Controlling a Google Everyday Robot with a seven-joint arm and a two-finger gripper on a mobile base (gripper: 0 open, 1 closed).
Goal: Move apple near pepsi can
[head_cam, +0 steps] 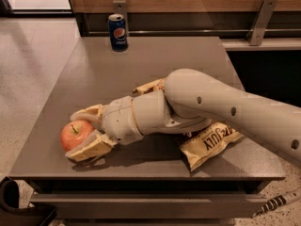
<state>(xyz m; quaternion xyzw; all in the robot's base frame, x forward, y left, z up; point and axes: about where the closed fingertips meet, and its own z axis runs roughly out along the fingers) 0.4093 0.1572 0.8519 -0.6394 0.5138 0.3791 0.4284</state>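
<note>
One view only — set high over the near edge of the surface (188,55), close in, tilted down and facing the far edge where the pepsi can (118,32) stands. From the can, the gripper (71,133) sits nearer the camera and leftward, at the apple (76,135) — the arm (225,102) enters from the right.
</note>
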